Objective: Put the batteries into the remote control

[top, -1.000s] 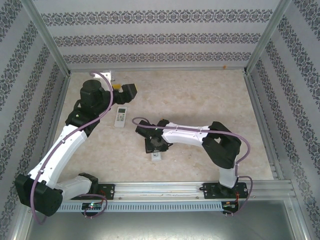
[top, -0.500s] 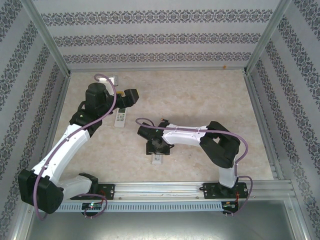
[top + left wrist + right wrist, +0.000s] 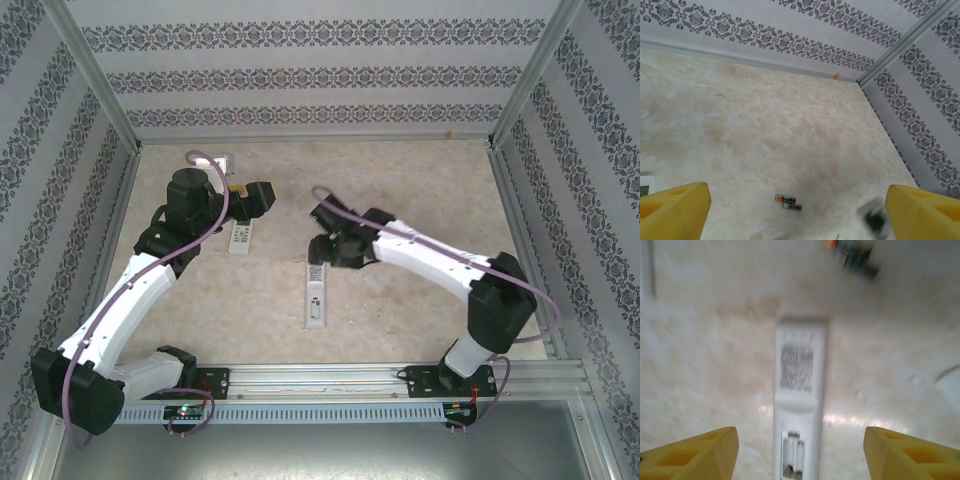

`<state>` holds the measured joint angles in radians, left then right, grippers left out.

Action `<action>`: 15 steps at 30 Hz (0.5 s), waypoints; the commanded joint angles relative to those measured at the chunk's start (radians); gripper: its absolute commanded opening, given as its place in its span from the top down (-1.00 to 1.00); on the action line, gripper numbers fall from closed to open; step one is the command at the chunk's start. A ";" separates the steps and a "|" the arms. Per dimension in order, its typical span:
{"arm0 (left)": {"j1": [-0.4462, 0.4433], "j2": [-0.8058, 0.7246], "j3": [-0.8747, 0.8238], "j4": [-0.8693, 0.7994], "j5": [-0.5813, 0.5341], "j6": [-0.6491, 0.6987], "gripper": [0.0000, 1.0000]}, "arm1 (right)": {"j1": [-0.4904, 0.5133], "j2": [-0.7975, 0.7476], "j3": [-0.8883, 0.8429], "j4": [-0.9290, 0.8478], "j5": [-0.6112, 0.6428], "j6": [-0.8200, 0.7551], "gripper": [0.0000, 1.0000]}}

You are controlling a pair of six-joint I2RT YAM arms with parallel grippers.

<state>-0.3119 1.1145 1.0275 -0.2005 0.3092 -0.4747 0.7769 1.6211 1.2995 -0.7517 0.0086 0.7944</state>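
The remote control [image 3: 315, 296] lies back-up on the table, long and white. In the right wrist view the remote control [image 3: 800, 390] shows its printed label and an open battery compartment [image 3: 792, 456] at its near end. My right gripper [image 3: 800, 460] hovers above it, open, with a yellow fingertip on each side and nothing held. The batteries [image 3: 855, 252] are blurred just past the remote's far end. In the left wrist view, two batteries [image 3: 788, 202] lie side by side on the table. My left gripper [image 3: 797, 220] is open and empty above them. From above, the left gripper [image 3: 262, 196] hangs far left and the right gripper [image 3: 324, 252] sits over the remote's far end.
A shorter, wider white remote [image 3: 241, 237] lies below the left gripper, and its corner [image 3: 646, 184] shows beside the left finger. Patterned walls and metal rails enclose the table [image 3: 420, 180]. A small orange speck [image 3: 836, 76] sits at the far wall.
My right arm has lifted off the remote and swung away toward the far side, uncovering the whole remote. Its jaws have spread wider. The left arm shifted only slightly.
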 commanded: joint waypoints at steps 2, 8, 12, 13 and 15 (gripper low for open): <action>0.005 -0.033 -0.004 -0.108 0.005 0.013 -0.82 | -0.095 0.106 0.097 -0.035 0.029 -0.396 -0.18; 0.005 -0.041 0.001 -0.165 0.018 0.008 -0.82 | -0.136 0.319 0.318 -0.093 -0.012 -0.752 -0.03; 0.003 -0.046 -0.008 -0.182 0.042 -0.028 -0.82 | -0.162 0.456 0.437 -0.115 -0.027 -0.784 -0.05; 0.002 -0.049 -0.017 -0.182 0.043 -0.043 -0.82 | -0.170 0.483 0.459 -0.118 -0.017 -0.782 -0.05; 0.000 -0.068 -0.035 -0.175 0.034 -0.066 -0.82 | -0.182 0.520 0.486 -0.114 -0.009 -0.784 -0.05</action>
<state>-0.3122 1.0843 1.0187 -0.3508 0.3321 -0.4988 0.6228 2.1048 1.7332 -0.8246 -0.0013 0.0799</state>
